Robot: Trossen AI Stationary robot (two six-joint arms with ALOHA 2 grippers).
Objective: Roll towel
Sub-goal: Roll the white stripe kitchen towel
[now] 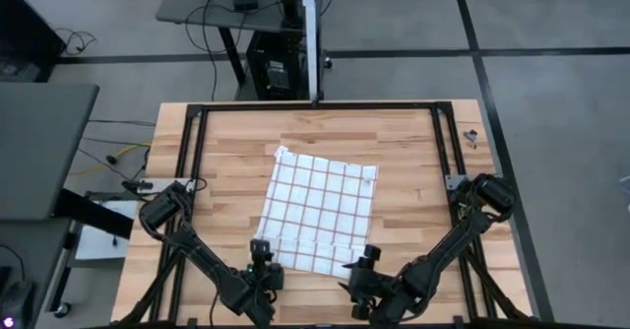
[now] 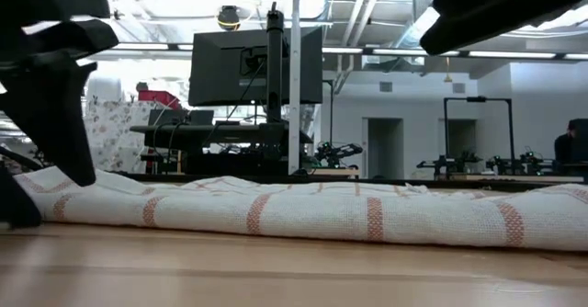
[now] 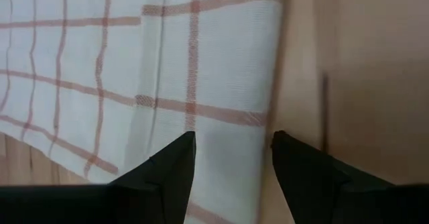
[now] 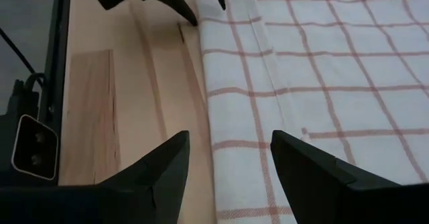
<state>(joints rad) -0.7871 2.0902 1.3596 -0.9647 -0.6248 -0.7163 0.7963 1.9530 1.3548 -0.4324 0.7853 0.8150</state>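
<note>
The towel (image 1: 320, 211), white with a reddish-brown grid, lies spread flat on the middle of the wooden table, slightly turned. My left gripper (image 3: 234, 142) is open, low at the towel's near left corner. One finger is over the cloth and the other over bare wood, with the towel's near edge (image 3: 268, 117) between them. In the right wrist view the same left gripper (image 4: 204, 9) shows at that corner. My right gripper (image 4: 229, 140) is open above the towel's near right corner (image 1: 349, 267), its fingers on either side of the edge, clear of the cloth. My left gripper comes down slanting from the near side at the towel's near left corner (image 2: 83, 183). In the low view its fingertips reach down to the level of the cloth and the table. I cannot tell whether they touch.
Black frame rails (image 1: 192, 162) run along the table's left, right and far sides. Bare wood (image 1: 315, 127) lies beyond the towel's far edge. Both arms reach in from the near corners.
</note>
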